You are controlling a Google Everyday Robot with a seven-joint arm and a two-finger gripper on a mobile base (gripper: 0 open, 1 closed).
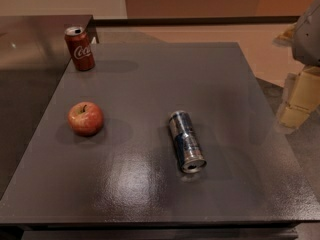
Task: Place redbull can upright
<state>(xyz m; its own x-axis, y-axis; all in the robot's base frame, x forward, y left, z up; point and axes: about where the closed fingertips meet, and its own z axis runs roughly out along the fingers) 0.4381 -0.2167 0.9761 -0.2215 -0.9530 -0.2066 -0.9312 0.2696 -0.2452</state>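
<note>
The redbull can [186,141] is slim and silver with blue panels. It lies on its side on the grey table [165,74], right of centre, with one end facing the front edge. My gripper [296,104] shows as pale blocky parts at the right edge of the view, beyond the table's right side. It is well apart from the can and holds nothing that I can see.
A red apple [85,118] sits at the table's left. A red Coca-Cola can [79,48] stands upright at the back left corner. A second dark table [30,49] adjoins on the left. Tan floor lies behind and to the right.
</note>
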